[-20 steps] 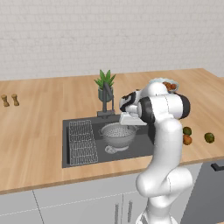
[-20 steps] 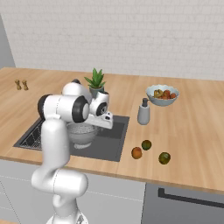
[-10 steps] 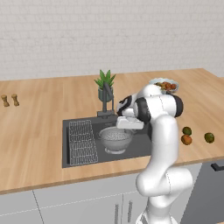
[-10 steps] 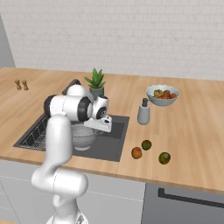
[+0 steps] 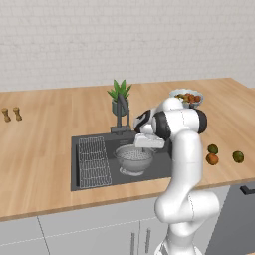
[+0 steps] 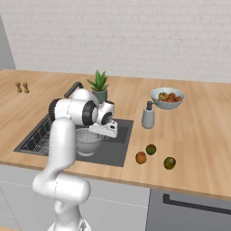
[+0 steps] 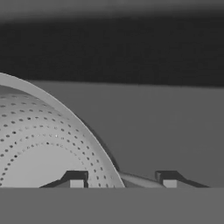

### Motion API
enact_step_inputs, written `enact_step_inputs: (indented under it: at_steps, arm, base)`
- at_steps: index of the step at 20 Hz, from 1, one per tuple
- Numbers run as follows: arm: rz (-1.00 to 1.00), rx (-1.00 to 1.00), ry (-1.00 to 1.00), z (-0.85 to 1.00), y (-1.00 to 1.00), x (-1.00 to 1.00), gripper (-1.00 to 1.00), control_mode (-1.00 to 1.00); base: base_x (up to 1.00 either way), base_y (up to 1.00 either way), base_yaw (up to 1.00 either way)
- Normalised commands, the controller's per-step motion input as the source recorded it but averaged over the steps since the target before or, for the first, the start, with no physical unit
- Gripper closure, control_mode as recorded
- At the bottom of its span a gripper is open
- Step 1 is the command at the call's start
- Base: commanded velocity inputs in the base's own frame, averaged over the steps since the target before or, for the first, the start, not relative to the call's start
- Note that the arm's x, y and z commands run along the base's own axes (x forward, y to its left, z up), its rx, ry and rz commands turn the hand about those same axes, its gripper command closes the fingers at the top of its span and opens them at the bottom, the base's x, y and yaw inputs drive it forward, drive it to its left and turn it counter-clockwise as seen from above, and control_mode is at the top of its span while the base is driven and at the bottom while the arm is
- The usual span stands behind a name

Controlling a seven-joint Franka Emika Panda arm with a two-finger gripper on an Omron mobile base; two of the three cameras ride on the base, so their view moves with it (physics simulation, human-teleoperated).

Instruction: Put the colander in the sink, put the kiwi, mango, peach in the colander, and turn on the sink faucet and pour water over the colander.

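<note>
From the left base view, my hand has come lower toward the sink [image 5: 79, 164] than it was a moment ago, and the colander [image 5: 133, 158] now sits on the basin floor, right of the wire rack [image 5: 93, 160] and in front of the sink faucet [image 5: 122, 113]. I judge the first step done: next comes the fruit. My forearm is folded down over the sink's right edge, wrist pointing at the colander.

From the right base view, the peach [image 6: 141, 157] and two greenish fruits [image 6: 151, 149] lie on the counter right of the sink, well apart from the colander [image 6: 86, 139]. My elbow is high, hand tucked low over the basin.

In the hand view, my gripper [image 7: 123, 183] straddles the colander's rim [image 7: 78, 127]; the two tips stand apart on either side of it, loosening, and I cannot tell whether they have fully let go.
</note>
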Motion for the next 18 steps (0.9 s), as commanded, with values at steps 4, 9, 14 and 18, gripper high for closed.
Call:
enact_step_inputs:
  at_steps: [4,9,14,18]
  arm:
    - [-0.1,0.0,0.0,0.0,0.38,-0.03,-1.0,-1.0]
    - [-0.11,0.01,-0.01,0.0,0.1,-0.17,-1.0,-1.0]
    - [-0.05,0.05,-0.11,0.0,0.0,0.0,-1.0,-1.0]
    - [-0.04,0.09,-0.13,0.31,0.0,-0.09,-1.0,-1.0]
  base:
    - [0.0,0.0,0.0]
    - [0.0,0.0,0.0]
    - [0.0,0.0,0.0]
    - [0.0,0.0,0.0]
